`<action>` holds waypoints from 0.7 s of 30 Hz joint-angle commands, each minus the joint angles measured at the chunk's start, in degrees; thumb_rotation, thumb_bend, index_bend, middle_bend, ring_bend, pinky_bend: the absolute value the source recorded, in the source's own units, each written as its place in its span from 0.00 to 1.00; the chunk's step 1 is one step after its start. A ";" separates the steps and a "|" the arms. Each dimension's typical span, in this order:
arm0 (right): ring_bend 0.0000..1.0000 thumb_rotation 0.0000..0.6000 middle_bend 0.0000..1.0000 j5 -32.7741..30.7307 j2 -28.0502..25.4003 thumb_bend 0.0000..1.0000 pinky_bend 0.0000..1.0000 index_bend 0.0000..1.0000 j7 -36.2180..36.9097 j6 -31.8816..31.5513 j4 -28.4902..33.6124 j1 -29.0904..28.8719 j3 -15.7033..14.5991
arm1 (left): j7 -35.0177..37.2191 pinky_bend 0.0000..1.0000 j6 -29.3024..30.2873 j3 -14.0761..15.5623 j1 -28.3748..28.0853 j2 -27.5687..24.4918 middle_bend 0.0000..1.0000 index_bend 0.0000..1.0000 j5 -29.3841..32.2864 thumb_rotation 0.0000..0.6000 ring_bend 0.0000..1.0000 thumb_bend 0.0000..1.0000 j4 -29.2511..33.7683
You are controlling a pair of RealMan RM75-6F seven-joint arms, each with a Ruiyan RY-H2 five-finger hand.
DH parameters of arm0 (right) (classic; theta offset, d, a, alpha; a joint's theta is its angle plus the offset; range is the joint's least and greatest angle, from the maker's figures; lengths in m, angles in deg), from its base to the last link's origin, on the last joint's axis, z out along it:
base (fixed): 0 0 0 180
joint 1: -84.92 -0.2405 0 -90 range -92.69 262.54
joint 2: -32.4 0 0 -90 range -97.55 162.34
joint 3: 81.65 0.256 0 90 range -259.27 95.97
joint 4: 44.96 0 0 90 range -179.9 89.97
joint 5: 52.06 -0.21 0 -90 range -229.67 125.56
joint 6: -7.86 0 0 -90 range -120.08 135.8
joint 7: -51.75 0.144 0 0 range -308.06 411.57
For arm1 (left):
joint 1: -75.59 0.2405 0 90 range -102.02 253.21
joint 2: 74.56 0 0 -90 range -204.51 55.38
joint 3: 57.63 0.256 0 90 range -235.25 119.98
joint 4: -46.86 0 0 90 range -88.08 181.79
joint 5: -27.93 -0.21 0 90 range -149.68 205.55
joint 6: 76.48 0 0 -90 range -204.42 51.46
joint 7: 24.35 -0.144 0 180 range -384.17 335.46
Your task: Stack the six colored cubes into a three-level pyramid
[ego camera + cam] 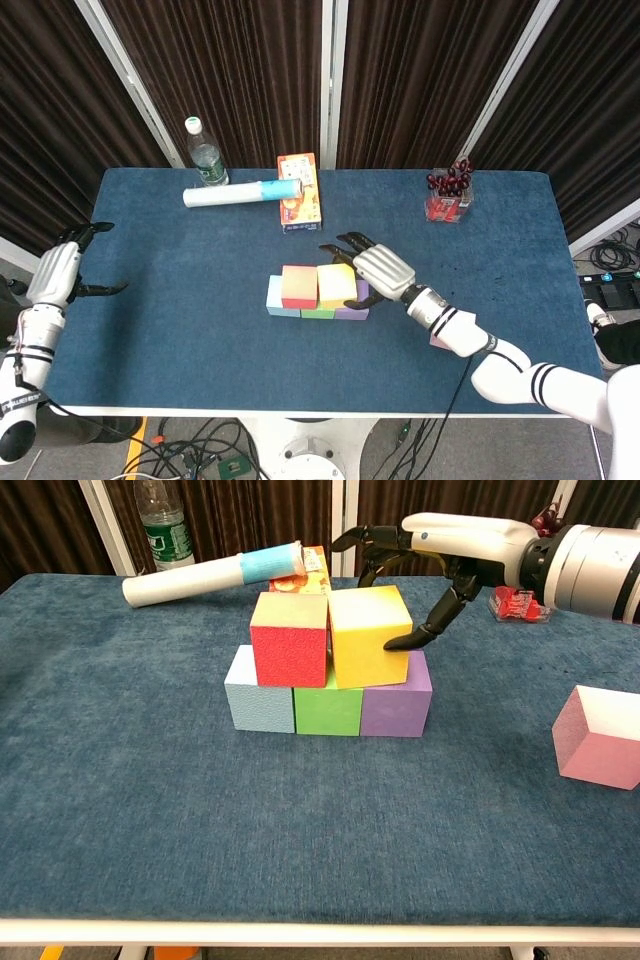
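blue table (pixel 160 300) carries cube stack (pixel 328 665), pink cube (pixel 598 737), bottle (pixel 205 152).
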 commanded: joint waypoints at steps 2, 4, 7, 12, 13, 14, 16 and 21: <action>0.06 1.00 0.40 -1.24 0.19 0.20 0.00 0.11 -2.18 -0.72 0.84 0.29 0.55 | 0.16 0.06 0.20 -0.14 0.07 0.14 0.17 0.19 0.06 1.00 0.08 0.06 -0.12; 0.07 1.00 0.41 -1.91 -0.24 0.20 0.00 0.11 -3.19 -1.35 1.99 0.65 0.91 | 0.27 0.06 0.29 -0.20 0.13 0.15 0.17 0.19 0.05 1.00 0.08 0.06 -0.13; 0.07 1.00 0.41 -4.02 -1.47 0.20 0.00 0.11 -5.31 -1.76 5.16 1.50 1.52 | 0.31 0.06 0.47 -0.22 0.20 0.21 0.17 0.19 -0.13 1.00 0.07 0.06 -0.14; 0.07 1.00 0.41 -8.69 -2.61 0.20 0.00 0.11 -10.21 -0.70 9.22 2.40 2.16 | 0.93 0.06 0.02 -0.22 0.10 0.36 0.17 0.19 -0.38 1.00 0.07 0.06 -0.77; 0.07 1.00 0.41 -9.96 -2.59 0.20 0.00 0.11 -11.47 -0.69 9.75 2.65 2.38 | 1.04 0.06 -0.18 -0.24 -0.02 0.51 0.17 0.19 -0.37 1.00 0.07 0.06 -1.09; 0.07 1.00 0.41 -10.76 -2.45 0.20 0.00 0.11 -12.39 -0.79 10.01 2.83 2.49 | 1.05 0.06 -0.26 -0.27 -0.11 0.59 0.17 0.19 -0.42 1.00 0.07 0.06 -1.26; 0.07 1.00 0.41 -12.65 -2.05 0.20 0.00 0.11 -13.99 -0.71 10.47 3.12 2.76 | 1.26 0.06 -0.36 -0.33 -0.19 0.78 0.17 0.19 -0.45 1.00 0.08 0.06 -1.54; 0.07 1.00 0.40 -15.32 -1.06 0.20 0.00 0.11 -16.50 -0.17 11.33 3.18 3.16 | 1.59 0.06 -0.71 -0.36 -0.37 1.12 0.17 0.19 -0.54 1.00 0.07 0.06 -2.25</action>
